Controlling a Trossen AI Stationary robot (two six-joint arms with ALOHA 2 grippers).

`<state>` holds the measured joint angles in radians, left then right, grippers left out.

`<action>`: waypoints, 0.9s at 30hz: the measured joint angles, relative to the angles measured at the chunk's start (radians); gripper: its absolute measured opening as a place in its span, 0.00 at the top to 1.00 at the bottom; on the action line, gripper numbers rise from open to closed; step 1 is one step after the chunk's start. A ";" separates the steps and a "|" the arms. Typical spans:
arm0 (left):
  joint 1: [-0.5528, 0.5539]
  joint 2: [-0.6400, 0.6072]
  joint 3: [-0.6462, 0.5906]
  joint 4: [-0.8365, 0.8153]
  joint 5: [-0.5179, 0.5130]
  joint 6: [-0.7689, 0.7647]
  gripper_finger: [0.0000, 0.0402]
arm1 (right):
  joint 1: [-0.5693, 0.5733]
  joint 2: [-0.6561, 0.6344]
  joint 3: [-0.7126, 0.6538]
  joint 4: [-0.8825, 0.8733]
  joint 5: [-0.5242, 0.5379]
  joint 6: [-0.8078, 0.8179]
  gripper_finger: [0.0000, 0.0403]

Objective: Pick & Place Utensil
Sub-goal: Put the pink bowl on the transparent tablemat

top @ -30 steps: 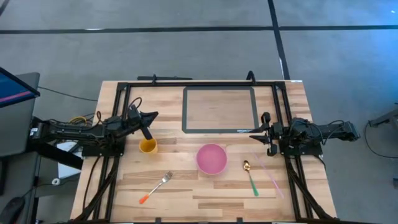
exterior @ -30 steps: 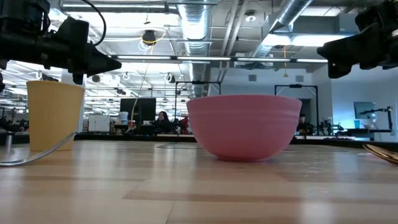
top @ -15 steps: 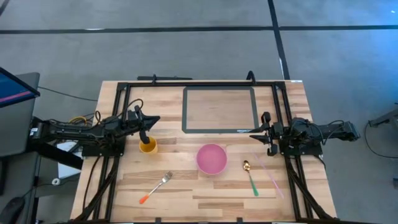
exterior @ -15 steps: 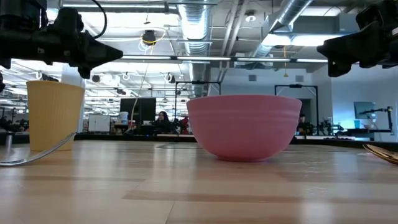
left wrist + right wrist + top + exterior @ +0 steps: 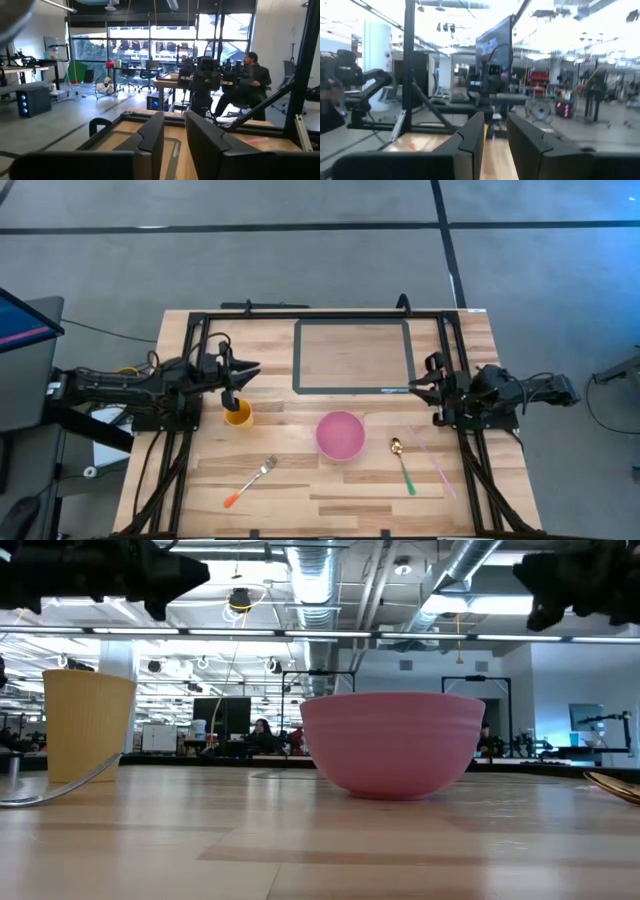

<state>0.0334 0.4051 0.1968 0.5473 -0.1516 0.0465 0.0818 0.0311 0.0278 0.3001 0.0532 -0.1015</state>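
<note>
We have two candidates flanking the pink plastic bowl (image 5: 340, 435): gold spoon with green handle (image 5: 402, 463) just right, handle pointing away from it toward the front edge, near our right gripper (image 5: 428, 385); metal fork with orange handle (image 5: 251, 482) front-left, lying diagonal, nearer our left gripper (image 5: 236, 380). Both jaws narrowly parted, empty.

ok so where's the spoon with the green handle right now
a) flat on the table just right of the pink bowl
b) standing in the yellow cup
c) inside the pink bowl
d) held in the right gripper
a: in the high view the green-handled spoon lies flat on the wood just right of the pink bowl, outside its rim and touched by neither arm.
</note>
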 joint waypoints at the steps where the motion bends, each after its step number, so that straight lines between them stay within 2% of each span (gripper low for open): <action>1: 0.000 0.016 0.011 0.000 0.000 0.011 0.77 | 0.000 0.012 0.010 0.016 0.000 -0.004 0.80; 4: 0.000 0.069 0.039 -0.004 0.000 0.033 0.75 | 0.000 0.069 0.036 0.037 -0.001 -0.004 0.77; 8: 0.000 0.141 0.073 -0.005 0.000 0.072 0.71 | 0.004 0.188 0.083 0.046 -0.002 0.016 0.65; 12: 0.000 0.194 0.112 -0.005 0.000 0.084 0.67 | 0.025 0.371 0.136 0.045 -0.019 0.084 0.51; 15: 0.000 0.211 0.129 -0.002 0.000 0.102 0.64 | 0.054 0.540 0.196 0.055 -0.030 0.134 0.45; 23: 0.000 0.213 0.133 -0.003 0.000 0.107 0.63 | 0.149 1.037 0.435 0.015 -0.032 0.122 0.46; 27: 0.000 0.213 0.133 -0.003 0.000 0.107 0.63 | 0.187 1.245 0.555 -0.049 -0.093 0.125 0.48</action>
<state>0.0334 0.6186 0.3298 0.5439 -0.1514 0.1534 0.2683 1.2759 0.5823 0.2509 -0.0394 0.0234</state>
